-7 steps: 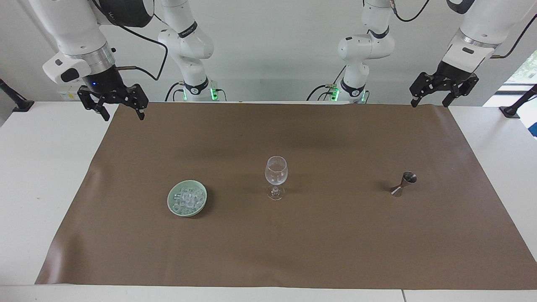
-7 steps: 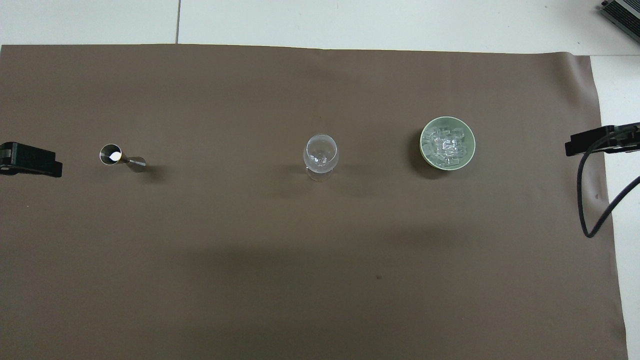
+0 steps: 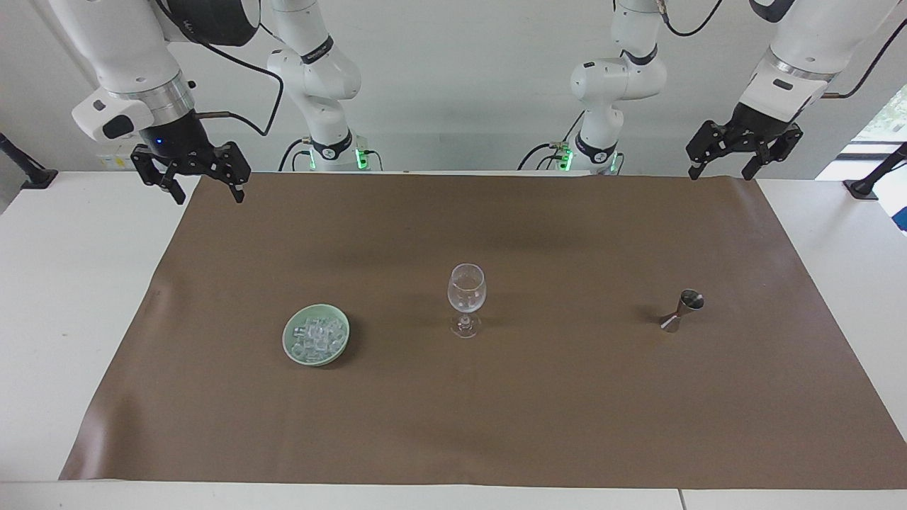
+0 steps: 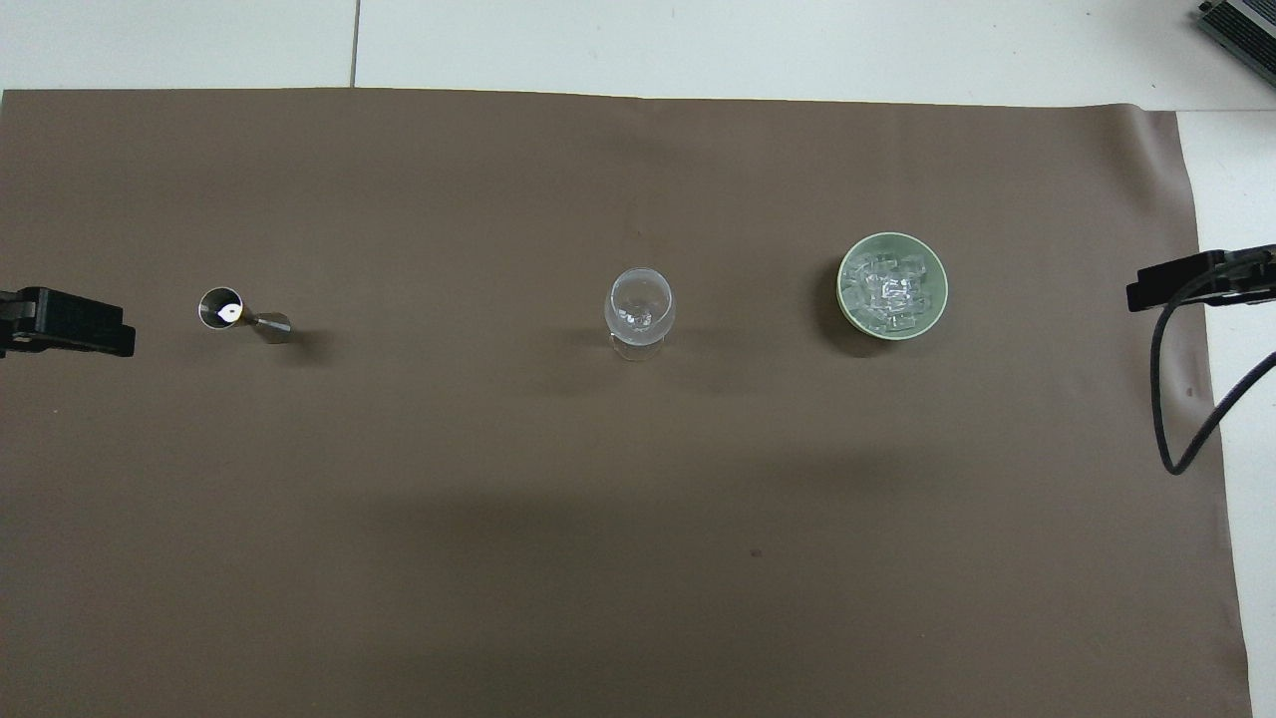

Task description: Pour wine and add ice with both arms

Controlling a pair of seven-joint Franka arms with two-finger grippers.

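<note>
An empty clear wine glass (image 3: 467, 296) (image 4: 639, 305) stands upright mid-mat. Toward the right arm's end sits a pale green dish (image 3: 289, 333) (image 4: 844, 291) heaped with ice (image 3: 317, 337) (image 4: 890, 289). A small steel jigger (image 3: 684, 310) (image 4: 237, 313) stands toward the left arm's end; no wine shows, and I cannot tell what the jigger holds. My right gripper (image 3: 209, 197) (image 4: 1186, 280) hangs open and empty over the middle of one end of the mat. Over the other end my left gripper (image 3: 728, 170) (image 4: 68, 323) is also open and holds nothing.
A brown mat (image 3: 453, 425) covers most of the white table. A black cable (image 4: 1181, 399) loops down from the right arm near the mat's edge. Black clamp mounts (image 3: 868, 180) sit at the table's ends.
The left gripper has shifted a little toward the table's middle. The right arm, glass, dish and jigger have not moved.
</note>
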